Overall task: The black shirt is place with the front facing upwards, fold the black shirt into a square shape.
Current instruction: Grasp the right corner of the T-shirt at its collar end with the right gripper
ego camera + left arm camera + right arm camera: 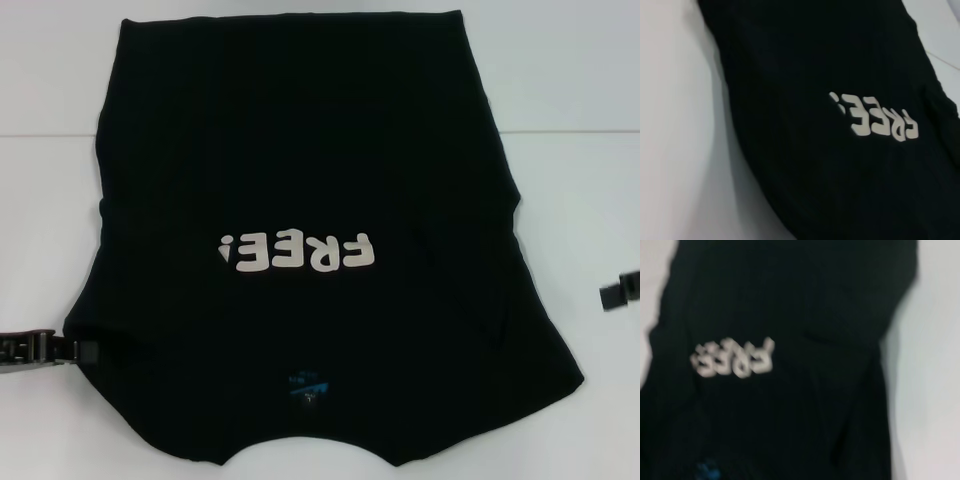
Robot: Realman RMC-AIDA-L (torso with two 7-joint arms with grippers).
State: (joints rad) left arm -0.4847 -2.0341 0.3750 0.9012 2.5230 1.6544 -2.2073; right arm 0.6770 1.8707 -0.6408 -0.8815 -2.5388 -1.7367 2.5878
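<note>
The black shirt lies spread on the white table, front up, its white "FREE!" lettering reading upside down from the head camera and its small blue neck label near the robot's edge — both sleeves lie spread out to the sides, and the cloth forms a broad, roughly rectangular shape. The left gripper sits low at the shirt's left edge, its tip touching the cloth; whether it holds anything cannot be told. The right gripper shows only at the frame's right edge, apart from the shirt — its opening cannot be judged.
</note>
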